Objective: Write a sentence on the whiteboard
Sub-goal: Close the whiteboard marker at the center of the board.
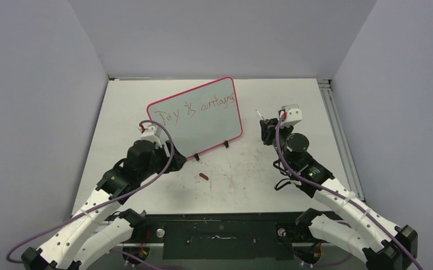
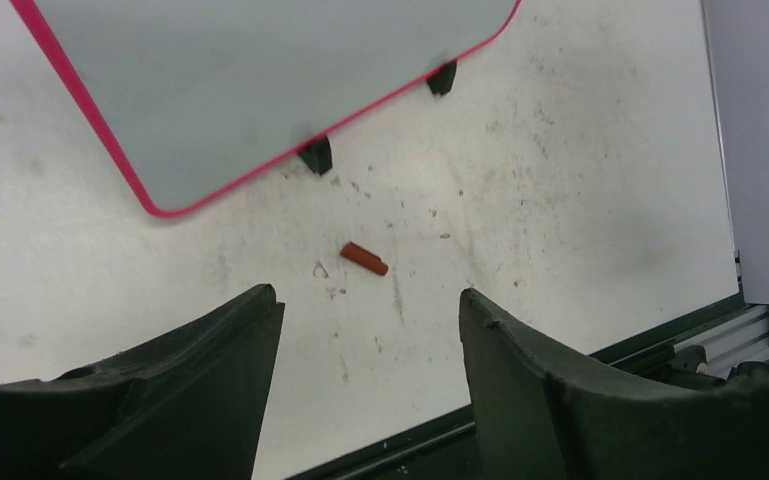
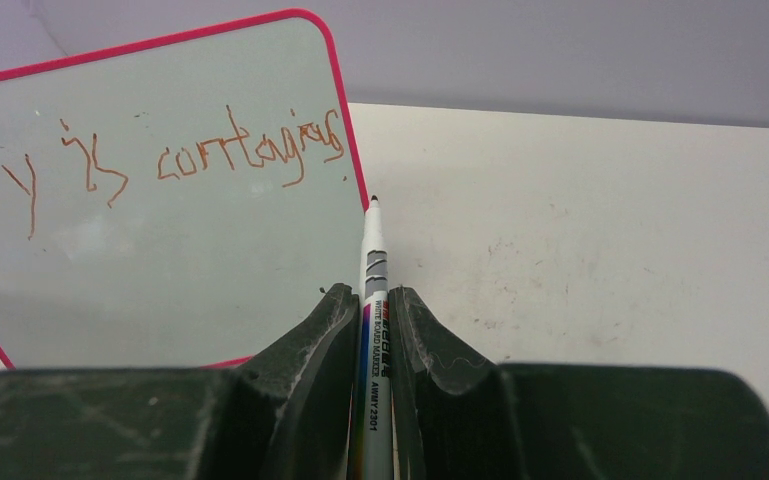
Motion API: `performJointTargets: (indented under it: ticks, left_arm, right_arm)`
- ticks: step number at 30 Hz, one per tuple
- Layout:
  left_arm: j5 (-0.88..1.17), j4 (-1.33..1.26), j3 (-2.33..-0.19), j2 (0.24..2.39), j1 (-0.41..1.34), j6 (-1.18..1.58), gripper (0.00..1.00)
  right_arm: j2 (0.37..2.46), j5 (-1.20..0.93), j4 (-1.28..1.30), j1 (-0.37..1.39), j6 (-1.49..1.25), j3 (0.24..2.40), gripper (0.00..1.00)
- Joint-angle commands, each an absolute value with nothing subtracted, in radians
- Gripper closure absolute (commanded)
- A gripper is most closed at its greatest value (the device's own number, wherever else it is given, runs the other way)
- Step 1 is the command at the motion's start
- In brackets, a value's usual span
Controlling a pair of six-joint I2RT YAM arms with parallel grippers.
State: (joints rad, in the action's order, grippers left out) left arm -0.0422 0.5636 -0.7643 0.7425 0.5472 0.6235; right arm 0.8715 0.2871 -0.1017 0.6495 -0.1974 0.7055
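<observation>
Grey walls close in a scuffed white table (image 1: 293,101). The whiteboard (image 1: 194,121) stands propped on its two black feet toward 12 o'clock from the table's middle, turned at a slant. Along its upper edge runs the sentence (image 1: 194,108) in thin reddish-brown strokes, reading roughly "Joy is contagious", the last letters crowding the pink frame.

At about 3 o'clock from the board, the right gripper (image 3: 370,300) is closed tight on a marker (image 3: 373,255). Its dark tip points up, just beside the board's right edge and clear of the surface.

The left gripper (image 2: 368,300) sits at about 7 o'clock from the board, near its lower corner. Its fingers are spread wide with nothing between them. On the table at 6 o'clock from the board lies a small red piece (image 2: 363,258), probably the marker's cap.

To my eye the writing is finished: the line looks whole and the tip is off the board. What may remain is tidying up, such as capping or setting down the marker.
</observation>
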Motion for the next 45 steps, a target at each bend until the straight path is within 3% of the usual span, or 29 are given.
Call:
performJointTargets:
  ticks: [1, 5, 15, 28, 45]
  left_arm:
    - [-0.231, 0.469, -0.655, 0.781, 0.713, 0.921, 0.38]
    - [-0.273, 0.380, -0.636, 0.944, 0.818, 1.013, 0.39]
    - [-0.210, 0.199, -0.675, 1.288, 0.864, 1.134, 0.44]
    - [-0.287, 0.277, -0.769, 1.457, 0.869, 1.051, 0.61]
    - [-0.319, 0.272, -0.836, 1.570, 0.869, 0.961, 0.65]
  right_arm:
    - [0.835, 0.271, -0.120, 0.657, -0.224, 0.693, 0.95]
    - [0.805, 0.263, -0.119, 0.657, -0.227, 0.674, 0.95]
    - [0.748, 0.251, -0.112, 0.657, -0.237, 0.637, 0.95]
    - [0.739, 0.248, -0.111, 0.657, -0.248, 0.629, 0.95]
    - [0.748, 0.251, -0.105, 0.657, -0.251, 0.632, 0.95]
